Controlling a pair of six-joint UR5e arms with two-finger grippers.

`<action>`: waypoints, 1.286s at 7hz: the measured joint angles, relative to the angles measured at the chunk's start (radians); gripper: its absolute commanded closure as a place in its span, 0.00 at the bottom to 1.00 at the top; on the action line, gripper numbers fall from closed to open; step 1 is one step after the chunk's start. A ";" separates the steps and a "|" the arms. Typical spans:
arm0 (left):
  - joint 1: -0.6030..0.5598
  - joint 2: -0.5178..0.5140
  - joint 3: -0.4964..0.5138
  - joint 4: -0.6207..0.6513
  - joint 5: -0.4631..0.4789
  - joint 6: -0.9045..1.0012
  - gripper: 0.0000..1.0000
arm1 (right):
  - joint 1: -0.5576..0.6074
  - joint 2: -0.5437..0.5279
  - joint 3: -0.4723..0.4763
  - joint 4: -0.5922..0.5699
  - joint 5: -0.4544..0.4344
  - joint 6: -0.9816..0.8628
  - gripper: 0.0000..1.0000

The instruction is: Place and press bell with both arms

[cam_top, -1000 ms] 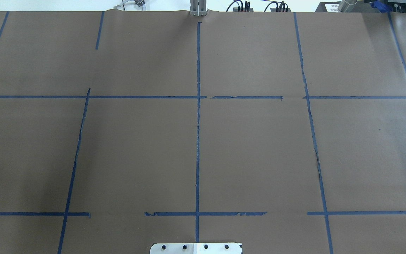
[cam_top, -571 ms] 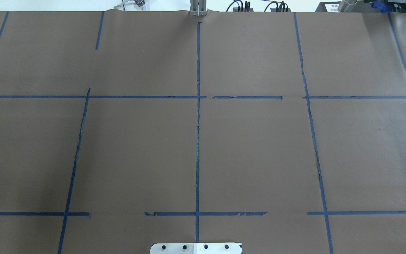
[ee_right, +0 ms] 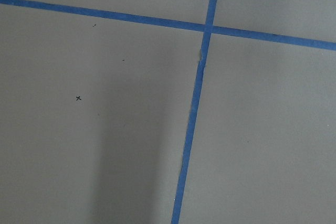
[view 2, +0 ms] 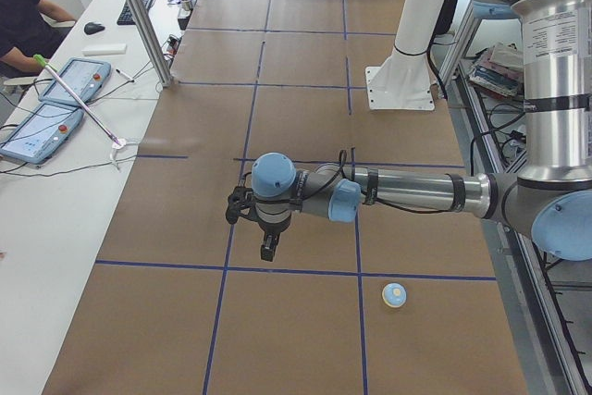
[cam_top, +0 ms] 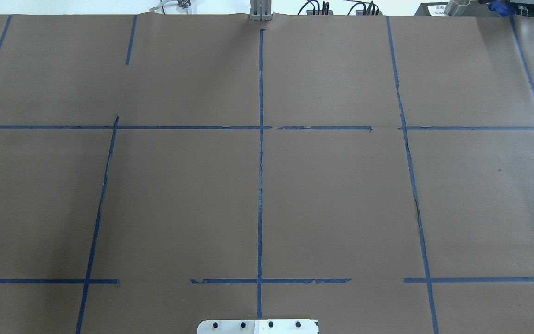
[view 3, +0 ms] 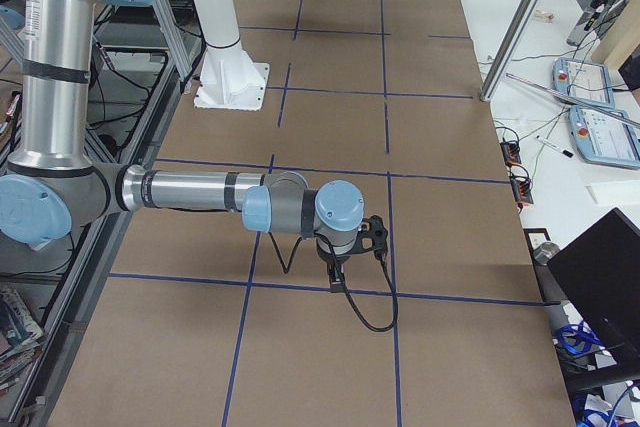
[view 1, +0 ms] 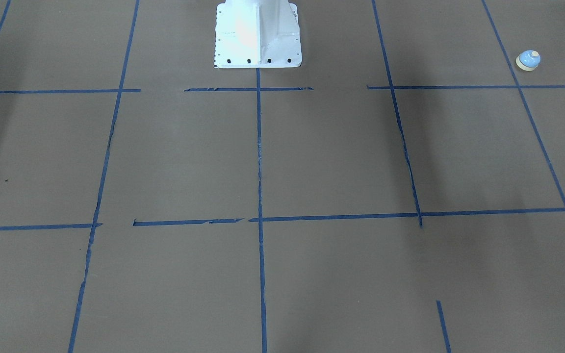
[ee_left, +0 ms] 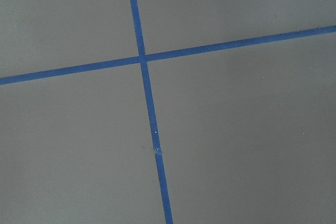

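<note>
bell [view 1: 528, 60] upright on the brown-paper table [cam_top: 341, 208], cream button up, at the table end on the robot's left; front view puts it just beside a lengthwise line of blue tape [cam_top: 260, 185], on the robot's side of a cross line; in the left side view it sits alone in the near square, just past the tape crossing; in the right side view it is tiny at the far end; left arm [view 2: 416, 191] stretched level over the table, wrist bent down, left gripper [view 2: 267, 253] pointing at the table above a tape line, apart from the bell and toward the operators' side of it, not touching it; seen only side-on, cannot tell if its jaws are spread or closed; right arm [view 3: 190, 190] also stretched level at the other end, right gripper [view 3: 334, 282] pointing down just above a tape line, black cable looping under it; cannot tell its jaw state either; nothing seen held by either; white pedestal [view 1: 258, 34] stands at mid-table on the robot's edge; overhead view has only paper, tape grid and the pedestal's plate; both wrist views show paper with a tape crossing, the right one also a small x mark [ee_right: 78, 98]; operator [view 2: 18, 16] seated by teach pendants [view 2: 51, 99] on a white side desk.
</note>
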 measured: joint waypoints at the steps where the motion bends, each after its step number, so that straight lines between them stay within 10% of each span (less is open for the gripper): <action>1: 0.025 0.021 0.001 -0.018 0.000 -0.002 0.00 | -0.002 0.000 -0.001 0.000 0.001 0.000 0.00; 9: 0.454 0.364 0.125 -0.588 0.129 -0.343 0.00 | -0.027 -0.003 0.000 0.000 0.032 -0.001 0.00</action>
